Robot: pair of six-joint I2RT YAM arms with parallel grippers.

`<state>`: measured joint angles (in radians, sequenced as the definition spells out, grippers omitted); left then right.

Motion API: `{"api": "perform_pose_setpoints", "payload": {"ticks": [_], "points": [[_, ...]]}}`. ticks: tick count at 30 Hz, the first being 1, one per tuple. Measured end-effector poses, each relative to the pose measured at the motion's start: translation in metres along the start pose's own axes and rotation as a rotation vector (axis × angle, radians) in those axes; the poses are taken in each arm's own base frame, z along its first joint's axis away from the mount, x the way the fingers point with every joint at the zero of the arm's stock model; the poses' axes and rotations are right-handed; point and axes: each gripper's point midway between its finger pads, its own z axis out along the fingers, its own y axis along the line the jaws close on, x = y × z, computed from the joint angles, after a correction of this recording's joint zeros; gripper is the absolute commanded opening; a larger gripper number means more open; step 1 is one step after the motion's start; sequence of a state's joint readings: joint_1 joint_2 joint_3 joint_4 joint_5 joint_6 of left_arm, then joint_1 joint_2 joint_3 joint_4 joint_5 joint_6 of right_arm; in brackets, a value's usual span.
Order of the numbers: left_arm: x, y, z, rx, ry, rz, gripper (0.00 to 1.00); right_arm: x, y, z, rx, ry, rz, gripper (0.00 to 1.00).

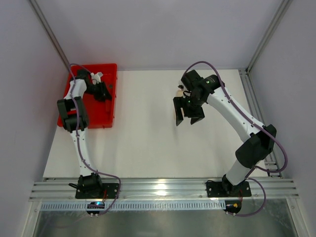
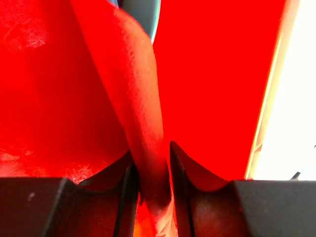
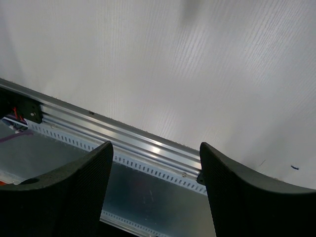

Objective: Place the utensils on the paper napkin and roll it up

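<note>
The left pincer (image 1: 101, 92) reaches down into the red tray (image 1: 106, 112) at the far left corner of the white tabletop (image 1: 148, 133); from above, the paper napkin cannot be told apart from the tray's own red, as the arm covers that spot; the left wrist view settles it, for there the paper napkin (image 2: 138, 98) rises in a soft, rounded ridge that runs from the top of the picture straight down into the left pincer (image 2: 152, 154); the jaws stand close together with only a narrow slot between them, and the ridge fills that slot, one dark pad against each of its flanks, so the pincer has the fold nipped between them; at the far end of the ridge, well ahead of the fingertips, a sliver of teal (image 2: 143, 17) shows, seemingly one of the utensils, though too little of it is visible to say which; smooth red tray floor (image 2: 212, 74) lies to the right of the fold, and beyond its pale rim the tabletop (image 2: 296, 98) shows; the right pincer (image 1: 186, 121) hangs above the bare middle of the tabletop, well apart from the tray; its jaws are spread wide with nothing between them (image 3: 155, 148), and below them the right wrist view shows only tabletop (image 3: 173, 59) and the aluminium rail (image 3: 133, 143) at its near edge.
</note>
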<state>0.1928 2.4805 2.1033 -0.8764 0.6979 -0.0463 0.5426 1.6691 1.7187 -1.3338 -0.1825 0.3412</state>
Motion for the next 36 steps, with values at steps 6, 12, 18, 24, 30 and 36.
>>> {"api": "perform_pose_setpoints", "payload": {"ticks": [6,12,18,24,30,36], "points": [[-0.001,0.001,-0.001,-0.038,0.004,0.002,0.35,-0.001,-0.002,0.0,0.001,-0.001,0.0,0.74],[-0.003,0.002,-0.001,-0.068,0.001,-0.014,0.39,-0.002,-0.003,0.0,0.002,-0.003,0.002,0.74],[-0.006,0.004,-0.002,-0.105,-0.001,-0.011,0.41,-0.002,-0.005,-0.001,0.003,-0.004,0.004,0.74],[-0.014,0.006,-0.011,-0.157,-0.03,-0.011,0.7,-0.003,-0.006,-0.001,0.003,-0.005,0.004,0.74],[-0.016,0.008,-0.012,-0.185,-0.038,-0.003,0.7,-0.002,-0.006,-0.001,0.002,-0.002,0.006,0.74],[-0.017,0.009,-0.014,-0.209,-0.052,0.01,0.7,-0.002,-0.006,-0.001,0.001,-0.002,0.006,0.74]]}}
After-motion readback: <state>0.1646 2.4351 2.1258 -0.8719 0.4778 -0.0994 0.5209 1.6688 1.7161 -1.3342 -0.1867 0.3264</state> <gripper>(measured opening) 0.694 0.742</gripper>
